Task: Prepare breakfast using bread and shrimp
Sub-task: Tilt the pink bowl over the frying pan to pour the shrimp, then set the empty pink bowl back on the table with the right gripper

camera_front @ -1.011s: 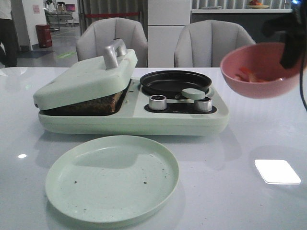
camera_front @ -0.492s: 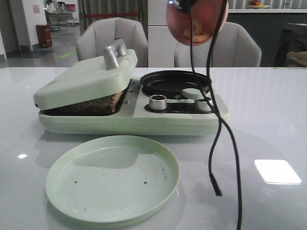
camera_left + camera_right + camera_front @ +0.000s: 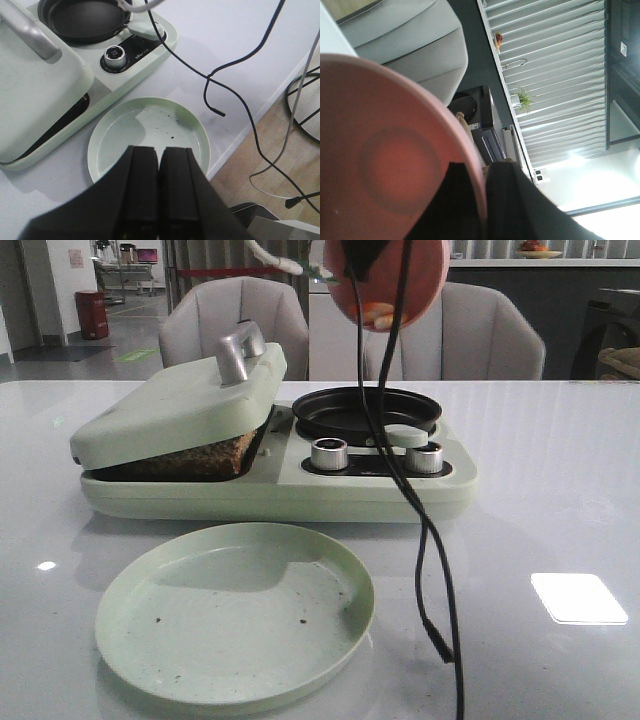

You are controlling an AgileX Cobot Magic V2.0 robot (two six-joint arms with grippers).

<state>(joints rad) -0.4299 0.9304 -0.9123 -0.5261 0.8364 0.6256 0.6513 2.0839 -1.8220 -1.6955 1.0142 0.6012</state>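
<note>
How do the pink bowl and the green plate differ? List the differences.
The pink bowl is deep and tipped in the air; the green plate is shallow and lies flat on the table. The pink bowl holds orange pieces; the green plate holds only dark crumbs. Both are round.

The bread (image 3: 205,455) shows as a brown, coarse-grained edge wedged under the tilted pale green lid (image 3: 180,405) of the breakfast maker (image 3: 280,490), in the left half of the front view, a little above mid-height. Only its front face is visible, dark and toasted-looking; whether it is one slice or two cannot be told. It props the lid up at a slant, higher toward the centre of the frame.

The shrimp (image 3: 378,311) appears as a small orange-and-pale piece inside the tipped pink bowl (image 3: 420,280) at the top centre of the front view, resting against the bowl's lower inner wall, directly above the black round pan (image 3: 365,412).
</note>
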